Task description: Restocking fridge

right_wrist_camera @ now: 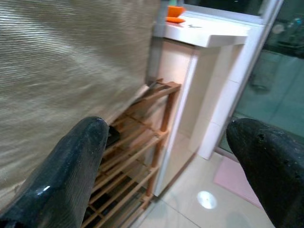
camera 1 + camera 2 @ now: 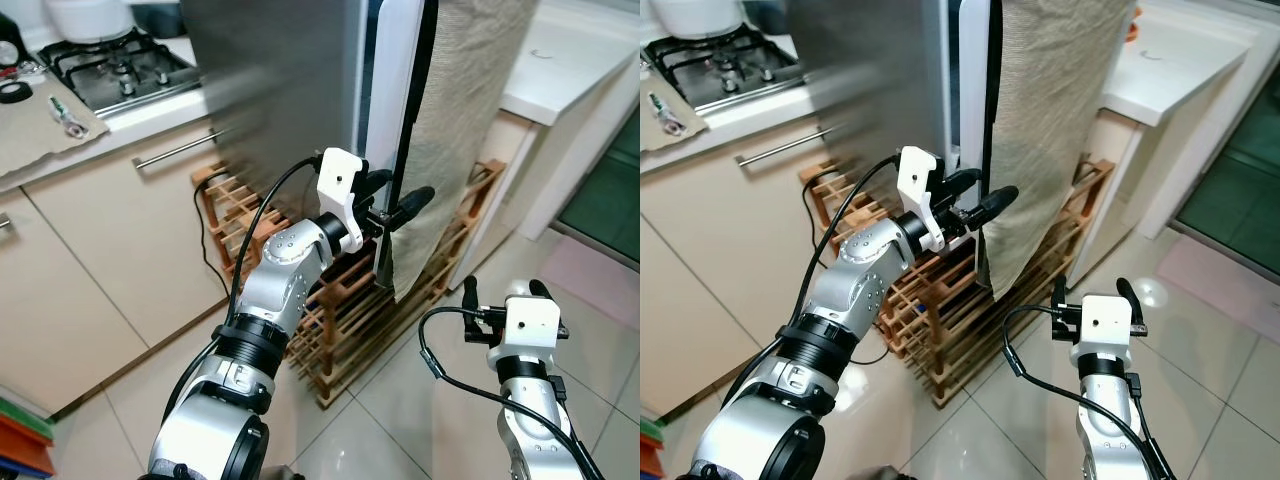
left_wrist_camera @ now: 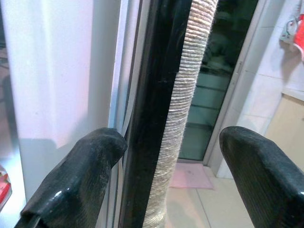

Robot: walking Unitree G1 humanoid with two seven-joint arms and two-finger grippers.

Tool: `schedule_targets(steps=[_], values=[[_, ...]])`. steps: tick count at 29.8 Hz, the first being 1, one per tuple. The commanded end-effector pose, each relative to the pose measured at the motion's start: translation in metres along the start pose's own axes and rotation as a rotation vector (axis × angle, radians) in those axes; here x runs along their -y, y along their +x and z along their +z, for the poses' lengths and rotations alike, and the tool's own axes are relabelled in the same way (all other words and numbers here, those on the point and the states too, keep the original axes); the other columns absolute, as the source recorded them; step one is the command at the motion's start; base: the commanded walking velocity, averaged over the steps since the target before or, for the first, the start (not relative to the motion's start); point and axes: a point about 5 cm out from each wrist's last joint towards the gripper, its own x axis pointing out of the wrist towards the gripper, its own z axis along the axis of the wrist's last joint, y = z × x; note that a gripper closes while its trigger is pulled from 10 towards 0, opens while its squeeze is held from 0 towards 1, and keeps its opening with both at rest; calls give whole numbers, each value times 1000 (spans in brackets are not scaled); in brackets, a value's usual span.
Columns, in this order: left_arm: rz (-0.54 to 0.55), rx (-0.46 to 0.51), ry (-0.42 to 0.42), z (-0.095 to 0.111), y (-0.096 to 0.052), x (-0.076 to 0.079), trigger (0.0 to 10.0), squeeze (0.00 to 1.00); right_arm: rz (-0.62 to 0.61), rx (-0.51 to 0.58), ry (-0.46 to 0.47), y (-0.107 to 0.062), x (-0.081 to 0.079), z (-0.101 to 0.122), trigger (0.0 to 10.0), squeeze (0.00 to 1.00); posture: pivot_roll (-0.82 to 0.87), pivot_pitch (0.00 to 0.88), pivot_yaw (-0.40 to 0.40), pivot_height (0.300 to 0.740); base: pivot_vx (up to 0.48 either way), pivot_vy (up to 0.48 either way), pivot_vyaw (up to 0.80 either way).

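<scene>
The steel-sided fridge [image 2: 290, 90] stands ahead, its door [image 2: 395, 90] slightly ajar and showing a white inner face and a black edge. A beige woven cloth [image 2: 460, 110] hangs over the door's front. My left gripper [image 2: 400, 192] is open, with one finger on either side of the black door edge [image 3: 152, 118] and the cloth's edge [image 3: 183, 109]. I cannot tell whether the fingers touch the door. Low at the right, above the floor tiles, my right gripper [image 2: 505, 290] is open with nothing between its fingers.
A wooden slatted rack [image 2: 350, 310] stands at the fridge's foot. Left of the fridge are a gas hob [image 2: 115, 65] and cabinets with a bar handle [image 2: 175, 150]. A white counter [image 2: 570, 60] and a glass door [image 2: 610, 190] lie to the right.
</scene>
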Motion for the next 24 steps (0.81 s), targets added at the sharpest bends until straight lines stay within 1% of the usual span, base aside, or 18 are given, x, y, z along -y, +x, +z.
schedule_targets(steps=[1, 3, 6, 7, 8, 10, 14, 17, 18, 20, 21, 23, 24], values=[[50, 18, -2, 3, -3, -7, 10000, 0, -4, -11, -1, -2, 1, -3, 10000, 0, -29, 0, 60, 740, 0, 0, 0], [46, 25, -16, 3, -6, -6, 10000, 0, -1, -13, -2, -2, 2, -4, 10000, 0, -23, 0, 57, 740, 0, 0, 0], [-75, 74, -85, 11, -11, 6, 10000, 0, 11, -20, -1, -2, 1, -6, 10000, 0, -21, 0, 57, 740, 0, 0, 0], [-99, 86, -101, 13, -13, 9, 10000, 0, 13, -23, 0, -3, 1, -6, 10000, 0, -21, 0, 57, 740, 0, 0, 0], [-124, 106, -117, 19, -15, 10, 10000, 0, 36, -48, 5, -4, -1, -11, 10000, 0, -21, 0, 57, 740, 0, 0, 0], [-145, 133, -151, 25, -18, 11, 10000, 0, 53, -70, 14, -7, -3, -15, 10000, 0, -21, 0, 57, 740, 0, 0, 0], [-228, 205, -274, 48, -25, 13, 10000, 0, 51, -146, 49, -12, -2, -29, 10000, 0, -11, 0, 57, 740, 0, 0, 0], [-247, 209, -285, 54, -29, 12, 10000, 0, 49, -155, 49, -12, -1, -31, 10000, 0, -9, 0, 57, 740, 0, 0, 0], [-236, 205, -261, 59, -34, 7, 10000, 0, 61, -155, 51, -11, -2, -31, 10000, 0, -9, 0, 58, 740, 0, 0, 0], [-224, 201, -247, 60, -35, 4, 10000, 0, 69, -154, 53, -11, -2, -31, 10000, 0, -9, 0, 58, 740, 0, 0, 0], [-137, 184, -185, 59, -36, -8, 10000, 0, 109, -159, 66, -9, -8, -30, 10000, 0, -6, 0, 57, 740, 0, 0, 0], [-57, 174, -166, 56, -37, -19, 10000, 0, 170, -167, 86, -8, -17, -29, 10000, 0, -5, 0, 56, 740, 0, 0, 0], [-3, 164, -139, 54, -38, -25, 10000, 0, 209, -172, 96, -7, -22, -28, 10000, 0, -3, 0, 56, 740, 0, 0, 0]])
